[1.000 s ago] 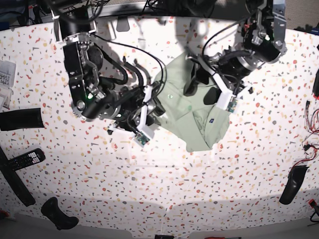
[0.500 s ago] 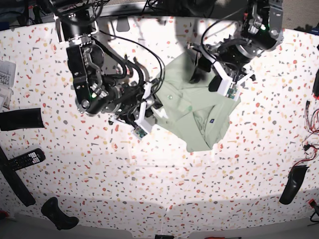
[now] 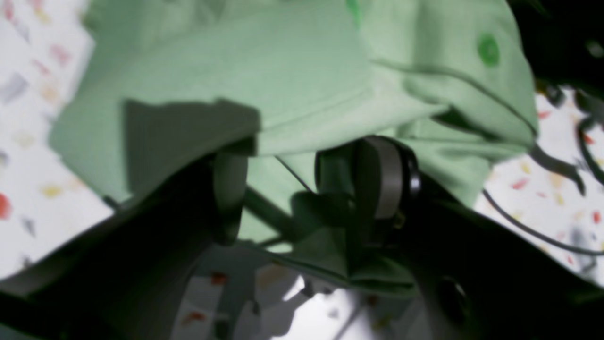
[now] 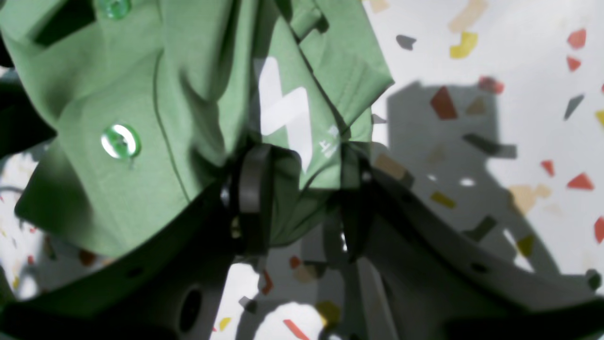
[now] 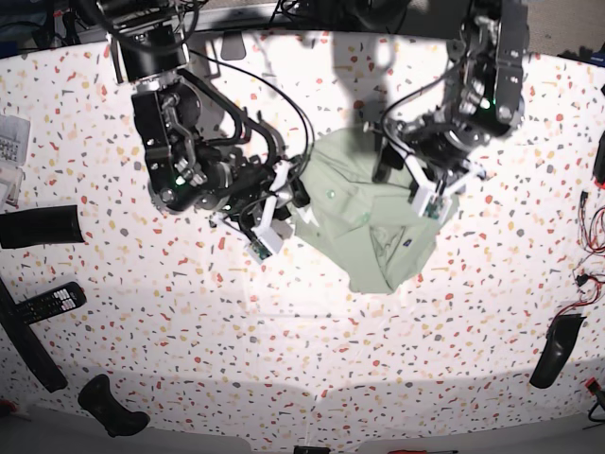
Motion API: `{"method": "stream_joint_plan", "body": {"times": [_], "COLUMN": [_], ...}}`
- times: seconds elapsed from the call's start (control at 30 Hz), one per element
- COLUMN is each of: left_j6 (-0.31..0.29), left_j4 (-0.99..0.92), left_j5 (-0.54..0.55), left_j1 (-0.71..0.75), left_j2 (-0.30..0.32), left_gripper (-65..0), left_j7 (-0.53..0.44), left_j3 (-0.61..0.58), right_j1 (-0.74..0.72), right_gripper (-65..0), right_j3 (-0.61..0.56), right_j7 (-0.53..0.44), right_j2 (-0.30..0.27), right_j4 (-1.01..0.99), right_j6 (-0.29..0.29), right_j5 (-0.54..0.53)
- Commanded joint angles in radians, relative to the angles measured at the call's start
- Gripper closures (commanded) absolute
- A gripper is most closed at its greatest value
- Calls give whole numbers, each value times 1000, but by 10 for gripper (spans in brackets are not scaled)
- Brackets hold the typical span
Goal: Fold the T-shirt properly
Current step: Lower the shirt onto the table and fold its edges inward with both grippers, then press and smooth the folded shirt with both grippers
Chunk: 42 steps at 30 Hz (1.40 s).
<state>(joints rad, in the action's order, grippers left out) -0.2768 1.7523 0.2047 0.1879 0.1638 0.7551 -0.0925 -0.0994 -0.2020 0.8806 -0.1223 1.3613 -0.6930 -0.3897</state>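
We're looking down on the speckled white counter (image 5: 312,359), and the T-shirt (image 5: 364,232) sits bunched in a rough diamond near its middle, toward the far side, pale sage green, creased and partly doubled over. Up close we see it has small green buttons (image 4: 121,140) and a white mark printed on one fold.

No containers here for us to report, so on to the arms. The right arm (image 5: 175,142) drops in from the far edge on the base view's left, elbow bent, wrist turned in toward the shirt's near-left edge. The left arm (image 5: 482,85) comes down from the far edge on the other side and leans over the shirt's upper right corner.

Now the right tool (image 4: 302,198): its wrist view shows us a fold of green cloth pinched between the two dark fingers, jaws part-way closed on the T-shirt, counter showing just beneath. The left tool (image 3: 306,189) is blurrier, but we can make out fabric draped over and running between its fingers, jaws set fairly wide with the T-shirt gripped in them.

Smaller things around the counter's edges: a black remote (image 5: 49,301) at the left, a dark flat bar (image 5: 40,227) above it, and a black handheld piece (image 5: 556,348) at the right.
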Motion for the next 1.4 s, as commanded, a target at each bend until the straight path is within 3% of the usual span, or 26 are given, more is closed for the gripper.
{"method": "stream_joint_plan", "body": {"times": [0.0,0.13,0.27,0.47,0.6,0.77,0.93,1.03,1.1,1.37], "left_j6": [5,77,140,203,209,273,273,272,270,270], "left_j4": [5,-69,-200,-244,-193,-103,9,71,100,161], "left_j5": [-22,-167,-286,-283,-283,-282,-245,-167,-143,-208], "left_j1": [-22,-59,-84,-75,-74,-73,-72,-72,-72,-72], "left_j2": [4,6,8,62,119,187,191,191,191,192], "left_gripper": [-330,-330,-330,-330,-330,-330,-330,-330,-330,-330], "left_j7": [-24,-32,-30,13,95,169,163,157,157,158], "left_j3": [0,0,0,0,0,0,0,0,0,0], "right_j1": [-5,6,6,5,6,5,-5,-26,-48,-105], "right_gripper": [-220,-221,-221,-221,-221,-220,-221,-221,-221,-221], "right_j3": [-2,-2,0,0,0,0,0,-1,-1,-1], "right_j7": [38,80,104,104,105,122,118,100,76,-32], "right_j2": [-2,-2,-14,-27,-24,-24,-21,-14,9,201], "right_j4": [7,10,10,10,22,99,236,279,278,250], "right_j6": [-5,-5,-5,-5,-5,-5,-5,1,1,-5], "right_j5": [-10,-44,2,-5,-12,-12,-17,-103,-140,-121]}}
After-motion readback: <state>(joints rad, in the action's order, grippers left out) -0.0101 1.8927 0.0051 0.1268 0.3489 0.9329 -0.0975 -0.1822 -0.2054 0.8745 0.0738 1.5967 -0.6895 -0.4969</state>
